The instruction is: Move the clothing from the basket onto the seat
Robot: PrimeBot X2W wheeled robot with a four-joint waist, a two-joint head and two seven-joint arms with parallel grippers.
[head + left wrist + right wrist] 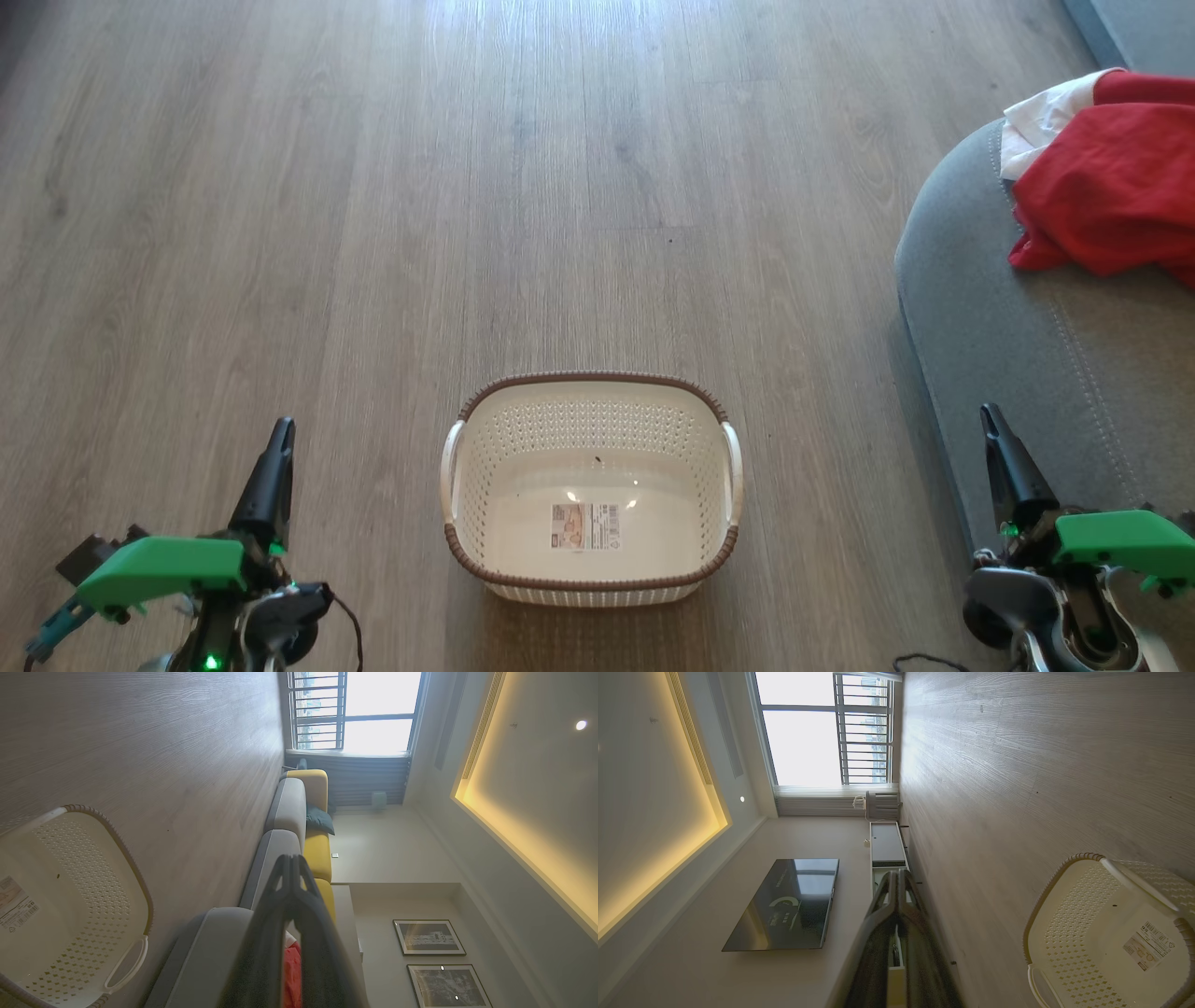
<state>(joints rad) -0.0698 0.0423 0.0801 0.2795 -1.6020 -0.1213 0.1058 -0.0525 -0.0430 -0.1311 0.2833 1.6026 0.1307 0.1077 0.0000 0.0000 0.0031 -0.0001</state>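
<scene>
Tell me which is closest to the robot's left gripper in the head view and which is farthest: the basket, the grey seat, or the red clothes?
Counting from the left gripper:
1. The basket, on the floor just to its right.
2. The seat, past the basket at the far right.
3. The clothing, piled on the seat, upper right.

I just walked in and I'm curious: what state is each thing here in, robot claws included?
basket: upright on the floor, empty but for a label.
clothing: red and white, heaped on the seat.
seat: carrying that heap, the rest of it bare.
left gripper: shut, holding nothing.
right gripper: shut, holding nothing.
</scene>
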